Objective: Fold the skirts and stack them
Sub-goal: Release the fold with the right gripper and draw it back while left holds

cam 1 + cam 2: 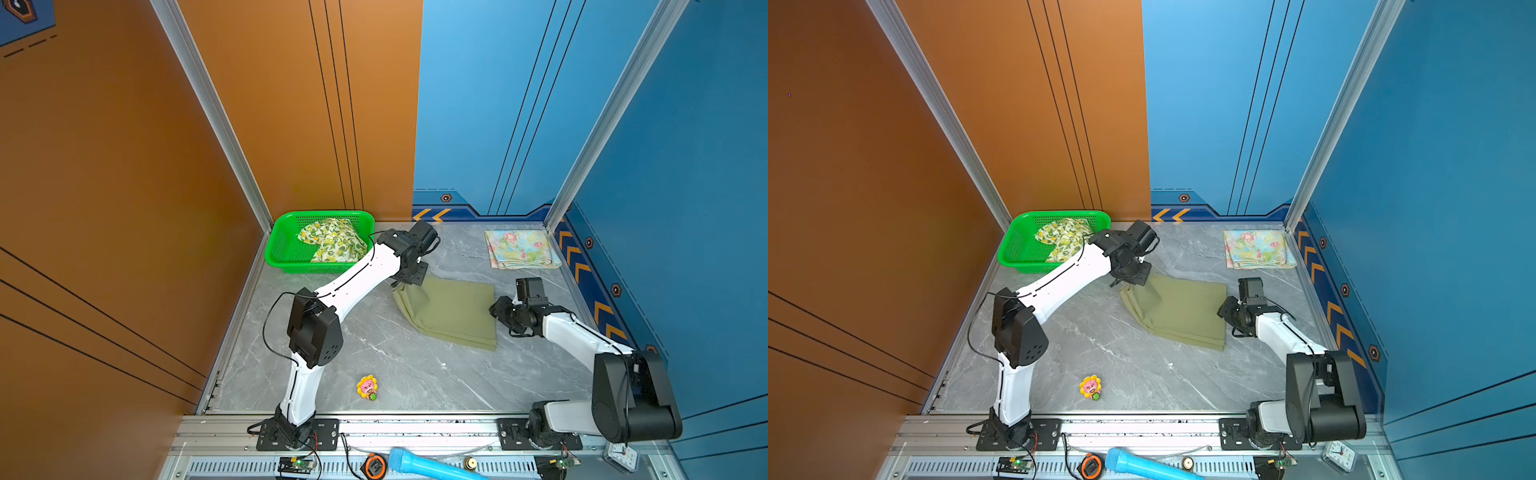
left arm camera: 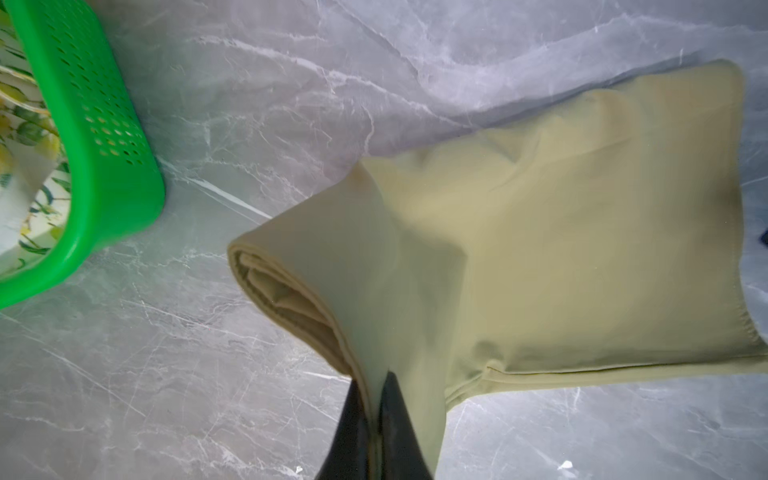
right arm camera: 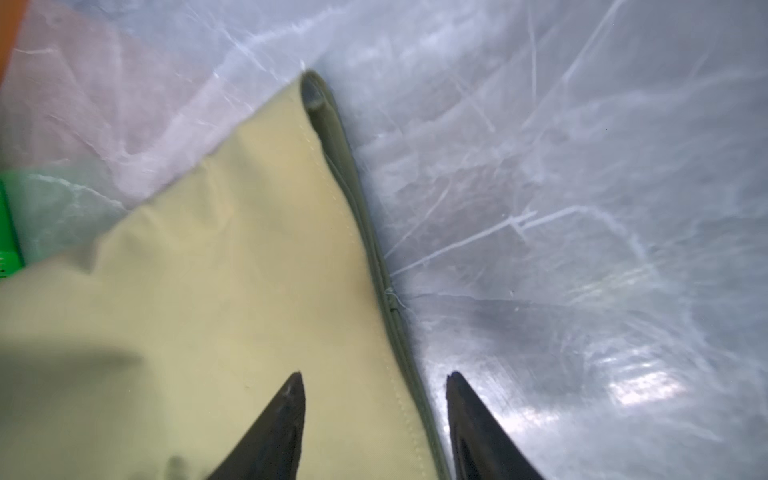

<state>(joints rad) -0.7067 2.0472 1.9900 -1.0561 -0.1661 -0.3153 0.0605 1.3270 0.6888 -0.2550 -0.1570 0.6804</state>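
Folding seems finished for the flowered skirt (image 1: 521, 248) only; the olive skirt (image 1: 453, 313) is pinched in the left gripper (image 2: 372, 380), the right gripper (image 3: 376, 374) is spread empty, and the lemon skirt (image 1: 332, 241) is not yet folded.

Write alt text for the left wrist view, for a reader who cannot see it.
The left gripper, shut, pinches a raised corner of the olive green skirt; the rest of the cloth lies on the grey marbled table. Beside it, not touching, stands a green mesh basket holding the lemon-print skirt.
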